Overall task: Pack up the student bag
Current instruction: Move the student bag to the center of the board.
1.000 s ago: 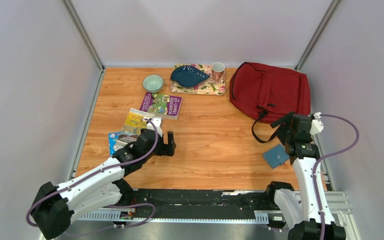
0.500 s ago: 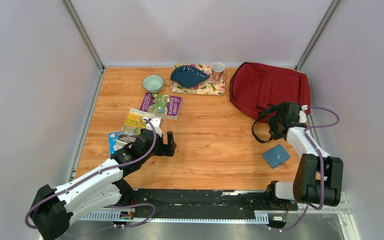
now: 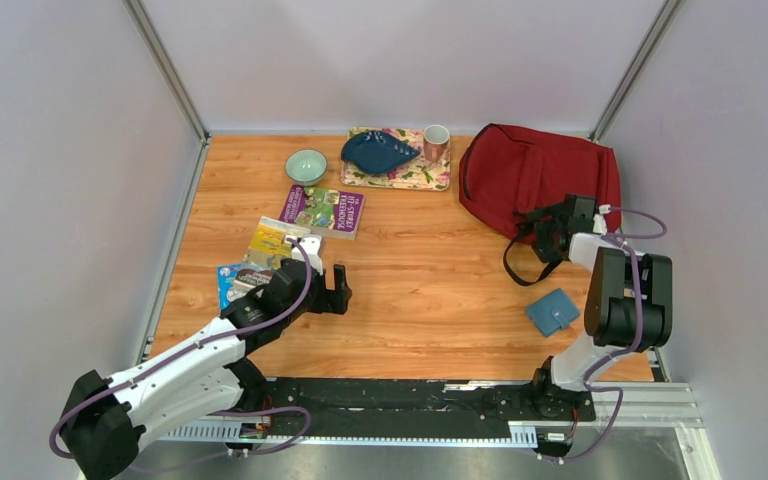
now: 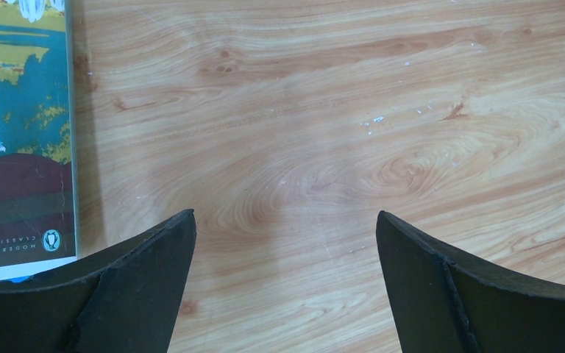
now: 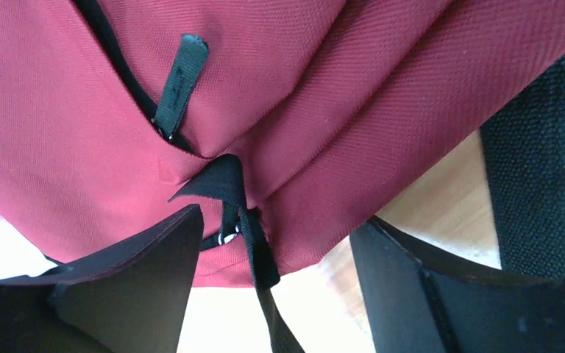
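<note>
your left arm (image 3: pixel 185 360) and right arm (image 3: pixel 620 300) show white shells, black joints, one looping purple cable (image 3: pixel 312 272) each; fingers (image 4: pixel 132 294) matte black.

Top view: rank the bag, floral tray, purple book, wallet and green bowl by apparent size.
1. bag
2. floral tray
3. purple book
4. wallet and green bowl: these look about alike, and the wallet lies nearer the camera, so I leave them unranked.

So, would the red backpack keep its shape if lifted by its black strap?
Probably floppy: the student bag lies slumped, its fabric creased and folded near the black strap. It looks fairly flat, so likely light. The woven cloth should grip rather than slip.
</note>
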`<state>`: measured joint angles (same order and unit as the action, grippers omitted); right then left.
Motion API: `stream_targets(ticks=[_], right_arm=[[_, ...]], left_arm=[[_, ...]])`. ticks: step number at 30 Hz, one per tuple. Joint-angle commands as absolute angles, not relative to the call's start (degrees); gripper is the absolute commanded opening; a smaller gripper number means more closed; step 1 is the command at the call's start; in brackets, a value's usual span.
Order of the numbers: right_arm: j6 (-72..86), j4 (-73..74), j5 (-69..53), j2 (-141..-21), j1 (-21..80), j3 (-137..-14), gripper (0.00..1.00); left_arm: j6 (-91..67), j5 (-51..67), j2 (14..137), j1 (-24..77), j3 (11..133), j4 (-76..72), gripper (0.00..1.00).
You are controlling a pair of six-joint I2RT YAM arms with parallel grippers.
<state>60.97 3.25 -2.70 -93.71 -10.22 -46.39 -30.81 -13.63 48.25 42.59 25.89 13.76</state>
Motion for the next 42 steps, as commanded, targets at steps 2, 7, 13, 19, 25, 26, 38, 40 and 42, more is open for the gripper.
stream_targets(ticks=[2,7,13,19,25,26,38,40,42], right_arm=[[60.2,0.5,-4.2,-98.0,-11.1,-46.8,0.71],[58.8,-1.4,-6.8,-96.9,-13.0,-46.6,0.21],[54.4,4.6,-10.6,-90.6,-15.5,-52.4,0.0],[46.4,21.1,-18.0,-84.4,-16.9,-66.9,0.0],[42.6,35.4,-31.3,-77.9,-16.5,-74.1,0.0],[40.6,37.2,-30.4,-76.1,-16.3,-73.5,0.0],[30.6,44.0,-35.9,-52.8,-15.7,-56.8,0.0],[28.0,45.1,-36.7,-52.9,-14.0,-57.0,0.0],[27.0,46.2,-36.2,-52.9,-11.6,-57.0,0.0]], left_arm=[[-31.8,-13.4,47.6,42.3,28.6,14.3,0.99],[-32.4,-13.1,47.9,42.3,28.8,14.5,0.99],[-32.7,-13.0,48.8,42.3,31.3,15.3,0.99],[-33.9,-13.7,52.9,41.9,39.4,18.4,0.99],[-37.4,-14.2,57.9,41.7,49.5,27.2,0.99],[-37.7,-13.2,57.5,41.7,47.5,26.4,0.99],[-44.4,-4.3,49.0,41.7,37.1,12.7,0.99],[-44.2,-3.3,49.4,41.6,37.5,11.5,0.99],[-44.5,-2.9,50.5,41.7,38.3,9.1,0.99]])
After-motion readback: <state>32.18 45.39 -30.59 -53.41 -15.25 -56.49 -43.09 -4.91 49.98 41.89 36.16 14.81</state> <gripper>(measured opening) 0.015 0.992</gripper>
